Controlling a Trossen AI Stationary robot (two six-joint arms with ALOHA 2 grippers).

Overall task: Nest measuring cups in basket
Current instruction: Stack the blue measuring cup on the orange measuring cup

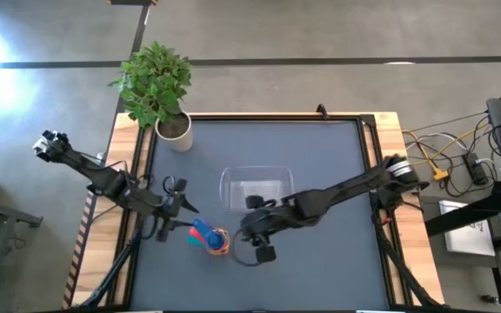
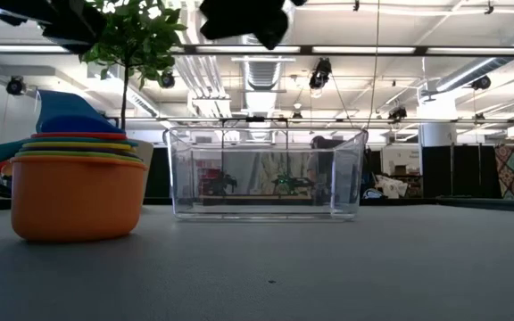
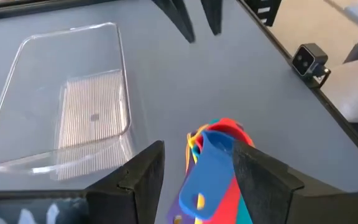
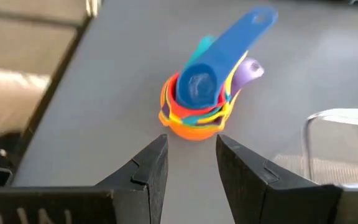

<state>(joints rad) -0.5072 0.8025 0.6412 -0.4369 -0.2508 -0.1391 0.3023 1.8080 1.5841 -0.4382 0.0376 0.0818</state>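
The measuring cups (image 1: 211, 236) stand nested in one stack on the grey table, the orange one at the bottom (image 2: 77, 198) and the blue one on top (image 4: 197, 87). Their handles fan out toward my left arm. The clear basket (image 1: 257, 187) stands behind the stack with nothing in it. My left gripper (image 1: 183, 207) hovers open just left of the stack; in its wrist view the handles (image 3: 204, 180) show between its fingers, below them. My right gripper (image 4: 191, 140) is open, raised to the right of the stack and pointing at it.
A white pot with a green plant (image 1: 174, 130) stands at the table's far left corner. A small camera (image 3: 309, 60) sits at the table's near edge. Bare grey mat lies right of the basket and along the near edge.
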